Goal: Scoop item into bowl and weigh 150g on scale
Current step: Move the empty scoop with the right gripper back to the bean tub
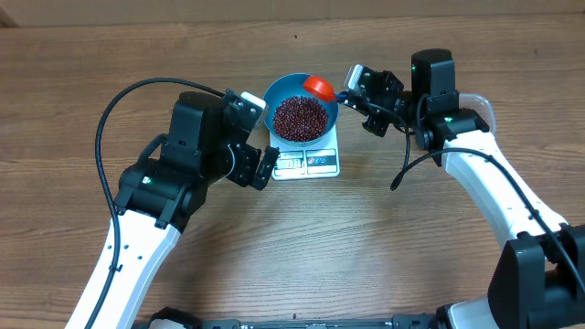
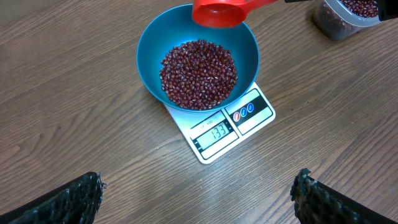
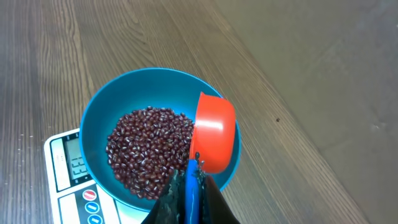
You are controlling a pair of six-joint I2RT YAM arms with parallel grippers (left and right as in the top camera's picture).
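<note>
— Where is there open room around the work?
— The brown wooden table (image 1: 366, 247) lies bare in front of the small flat white rectangular kitchen scale (image 1: 308, 163) and out toward both side edges. The crowding is in the middle, where the two arms close in on the scale from left and right.
— And the beans?
— The tiny dark red-maroon beans (image 1: 300, 117) lie heaped in the round deep light blue bowl (image 1: 277, 94). It sits on the scale and overhangs its far and side edges, so only the front strip with the display shows (it reads 133 in the left wrist view).
— What stands in the way at the bowl's rim?
— The orange-red plastic scoop (image 1: 319, 87) hangs tipped over the far right rim. The fingers of the right gripper (image 3: 189, 202) are pressed tight on its blue handle. Whether any beans are in the scoop I cannot tell.
— The other side?
— The left gripper (image 2: 199, 205) stands just left of the scale, near its front corner. Its fingers are spread wide, holding nothing, and are apart from both bowl and scale.
— Anything else about?
— A clear rounded plastic tub (image 2: 345, 15) with more beans stands to the right, behind the right arm, apart from the scale. A black cable (image 1: 114, 128) loops out from the left arm over the left part of the table.
</note>
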